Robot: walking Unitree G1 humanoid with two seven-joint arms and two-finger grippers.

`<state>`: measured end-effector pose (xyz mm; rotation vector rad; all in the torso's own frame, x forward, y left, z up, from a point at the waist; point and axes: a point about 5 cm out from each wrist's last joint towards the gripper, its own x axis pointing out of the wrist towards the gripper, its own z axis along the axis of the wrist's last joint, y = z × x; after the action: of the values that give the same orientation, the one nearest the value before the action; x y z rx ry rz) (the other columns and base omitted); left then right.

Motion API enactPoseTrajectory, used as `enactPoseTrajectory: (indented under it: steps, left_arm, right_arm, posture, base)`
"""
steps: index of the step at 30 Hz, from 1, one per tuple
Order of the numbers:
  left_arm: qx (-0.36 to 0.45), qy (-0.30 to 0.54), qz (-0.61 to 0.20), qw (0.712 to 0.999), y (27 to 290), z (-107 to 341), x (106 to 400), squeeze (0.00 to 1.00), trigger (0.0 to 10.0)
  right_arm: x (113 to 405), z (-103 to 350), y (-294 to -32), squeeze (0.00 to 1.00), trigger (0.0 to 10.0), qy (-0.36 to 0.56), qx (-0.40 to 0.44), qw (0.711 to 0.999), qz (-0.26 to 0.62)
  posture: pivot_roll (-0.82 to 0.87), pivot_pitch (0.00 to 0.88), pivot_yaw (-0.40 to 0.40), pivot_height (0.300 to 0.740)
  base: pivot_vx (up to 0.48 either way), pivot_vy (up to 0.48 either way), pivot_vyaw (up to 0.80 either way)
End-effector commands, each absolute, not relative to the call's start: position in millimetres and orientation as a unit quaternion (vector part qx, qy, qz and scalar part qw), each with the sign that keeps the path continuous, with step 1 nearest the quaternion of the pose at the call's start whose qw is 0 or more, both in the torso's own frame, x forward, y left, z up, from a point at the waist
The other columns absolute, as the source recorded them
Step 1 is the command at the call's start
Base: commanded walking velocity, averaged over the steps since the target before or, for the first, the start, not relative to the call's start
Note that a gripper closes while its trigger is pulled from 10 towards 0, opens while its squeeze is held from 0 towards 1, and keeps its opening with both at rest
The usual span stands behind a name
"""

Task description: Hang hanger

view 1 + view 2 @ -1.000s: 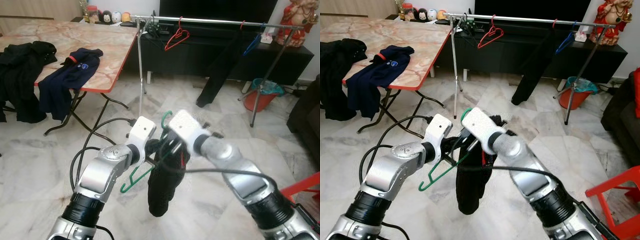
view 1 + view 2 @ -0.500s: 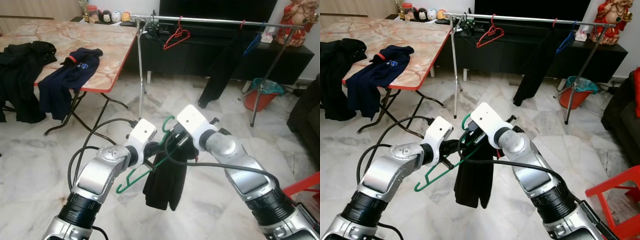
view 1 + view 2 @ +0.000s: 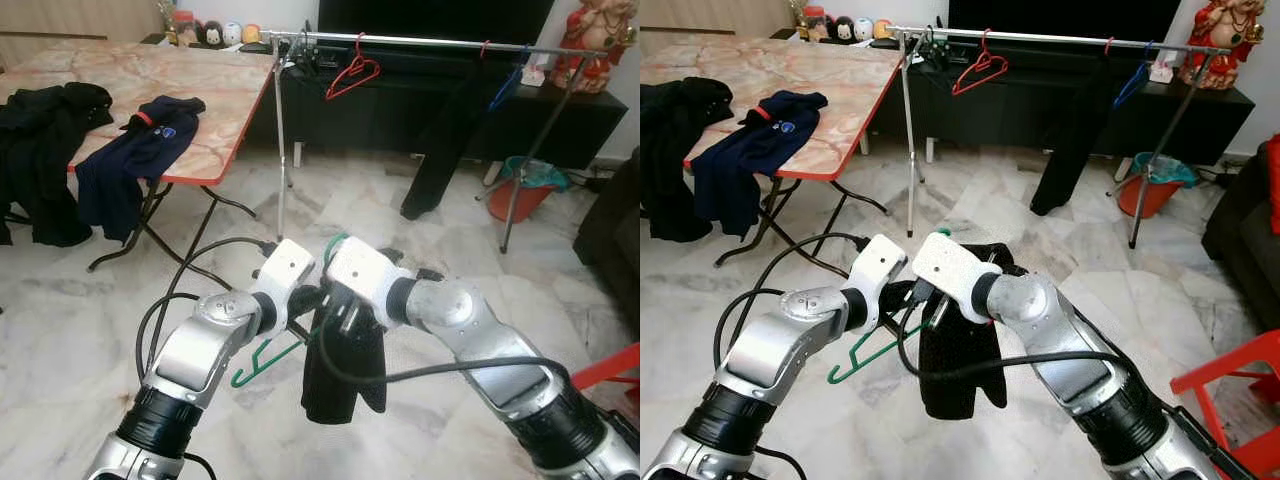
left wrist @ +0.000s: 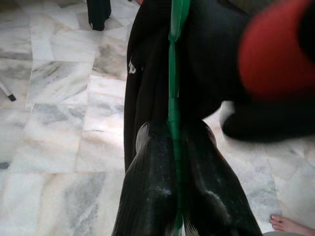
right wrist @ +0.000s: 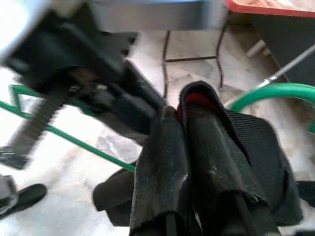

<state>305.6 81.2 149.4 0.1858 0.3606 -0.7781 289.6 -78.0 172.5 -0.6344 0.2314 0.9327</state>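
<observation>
A green hanger (image 3: 262,362) is held low in front of me, and my left gripper (image 3: 308,300) is shut on its bar (image 4: 173,98). A black garment (image 3: 342,372) with a red edge droops from the hanger. My right gripper (image 3: 336,312) is pressed up against the left one and is shut on a fold of that garment (image 5: 256,162). The hanger's hook (image 3: 333,240) pokes up behind the right wrist. The metal clothes rail (image 3: 420,41) stands across the room, well beyond both grippers.
On the rail hang a red hanger (image 3: 352,78), a blue hanger (image 3: 503,88) and black trousers (image 3: 435,140). A folding table (image 3: 210,100) at left holds a navy shirt (image 3: 135,160) and black clothes (image 3: 45,150). An orange bucket (image 3: 525,185) and a red stool (image 3: 610,365) stand at right.
My right gripper has swung left and down, close against the left gripper. The black garment has shifted with it and hangs wider.
</observation>
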Motion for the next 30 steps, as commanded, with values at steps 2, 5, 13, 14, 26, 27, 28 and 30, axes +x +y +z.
enactPoseTrajectory:
  steps: [2, 5, 13, 14, 26, 27, 28, 30]
  left_arm:
    - [0.084, 0.139, -0.382, 0.91, 74.0, 160.7, 307.7, 0.0, 10.0]
    - [0.061, 0.116, -0.361, 0.923, 74.8, 165.6, 313.2, 0.0, 10.0]
    - [0.031, 0.079, -0.372, 0.924, 70.0, 175.4, 314.7, 0.0, 10.0]
    - [0.031, 0.077, -0.374, 0.924, 69.3, 175.2, 314.2, 0.0, 10.0]
    - [0.01, 0.039, -0.377, 0.925, 64.1, 179.9, 313.2, 0.0, 10.0]
    - [0.01, 0.039, -0.377, 0.925, 64.1, 179.9, 313.2, 0.0, 10.0]
    - [0.01, 0.039, -0.377, 0.925, 64.0, 179.9, 313.1, 0.0, 10.0]
    - [0.011, 0.039, -0.379, 0.924, 61.8, 178.2, 313.2, 0.0, 10.0]
  right_arm:
    - [277.9, 181.9, -66.3, 0.0, 10.0, 0.082, -0.288, 0.819, 0.49]
    - [271.9, 189.9, -65.8, 0.0, 10.0, 0.072, -0.27, 0.811, 0.514]
    - [254.0, 189.9, -65.5, 0.0, 10.0, 0.065, -0.261, 0.767, 0.582]
    - [252.6, 189.2, -66.1, 0.0, 10.0, 0.067, -0.263, 0.764, 0.586]
    - [247.1, 171.7, -94.2, 0.0, 10.0, 0.124, -0.288, 0.763, 0.565]
    - [247.1, 171.7, -94.2, 0.0, 10.0, 0.124, -0.288, 0.763, 0.565]
    - [246.8, 171.5, -94.8, 0.0, 10.0, 0.125, -0.289, 0.763, 0.565]
    - [248.3, 167.5, -103.7, 0.0, 10.0, 0.141, -0.301, 0.765, 0.551]
  posture:
    - [0.13, 0.0, -0.055, 0.74]
    - [0.12, 0.0, -0.053, 0.74]
    - [0.12, 0.0, -0.052, 0.74]
    - [0.12, 0.0, -0.052, 0.74]
    - [0.1, 0.0, -0.048, 0.74]
    - [0.1, 0.0, -0.048, 0.74]
    - [0.1, 0.0, -0.048, 0.74]
    - [0.1, 0.0, -0.047, 0.74]
  base:
    - [0.0, 0.0, 0.0]
    - [0.0, 0.0, 0.0]
    - [0.0, 0.0, 0.0]
    - [0.0, 0.0, 0.0]
    - [0.0, 0.0, 0.0]
    - [0.0, 0.0, 0.0]
    - [0.0, 0.0, 0.0]
    - [0.0, 0.0, 0.0]
